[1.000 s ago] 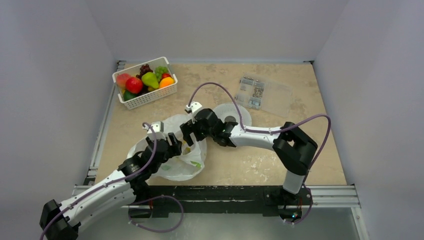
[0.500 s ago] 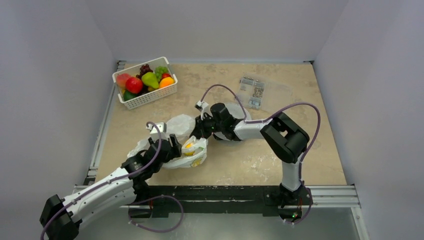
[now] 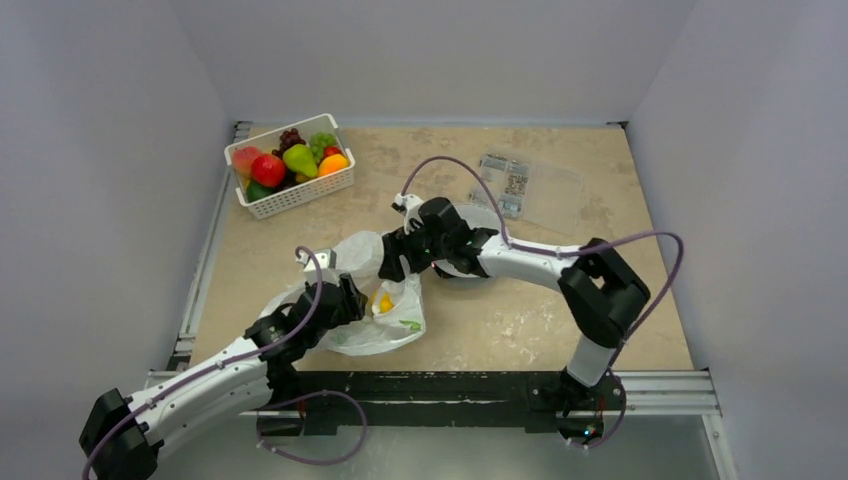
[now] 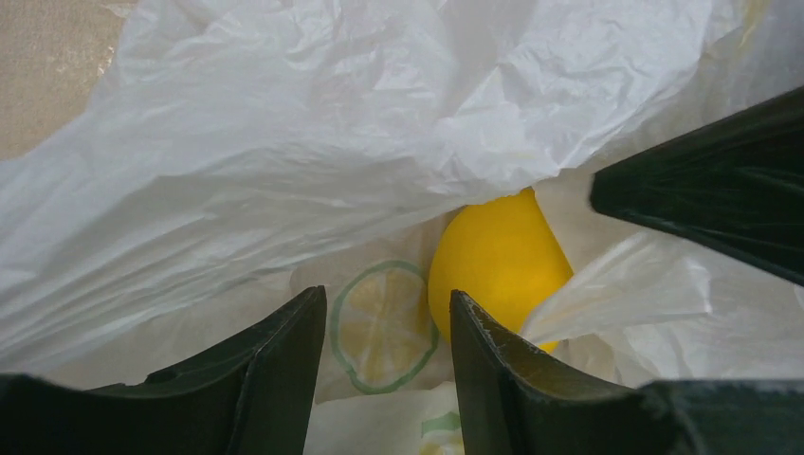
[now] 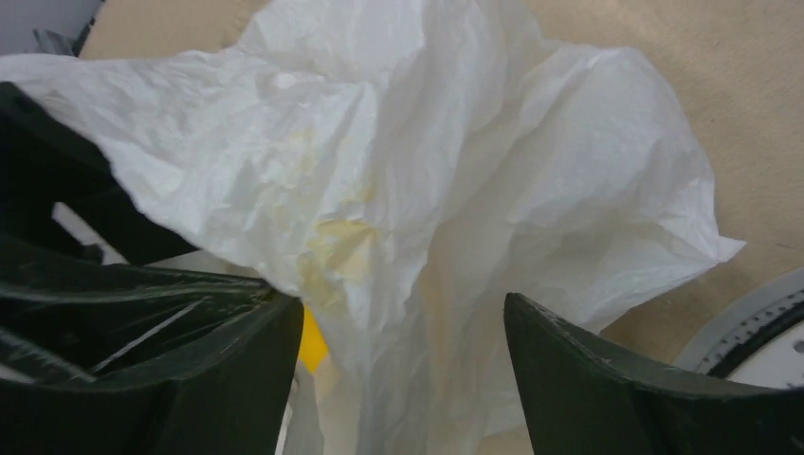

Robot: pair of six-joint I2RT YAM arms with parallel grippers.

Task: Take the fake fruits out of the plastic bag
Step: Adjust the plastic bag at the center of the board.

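Just beyond left claw (image 4: 389, 299), lemon (image 4: 493, 261) inside bag (image 4: 284, 142).

A fixed camera high behind the table (image 3: 500, 330) looks down on all of it. Both wrist cameras sit close to the plastic bag (image 3: 390, 325), the left facing the lemon (image 4: 493, 261) in its mouth, the right its crumpled top; all three share the bag.

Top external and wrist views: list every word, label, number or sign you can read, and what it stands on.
No text can be read.
Clear packet: printed labels, too small and blurred to read.
Plastic bag: no words, just green printed drawings, one a lemon slice.
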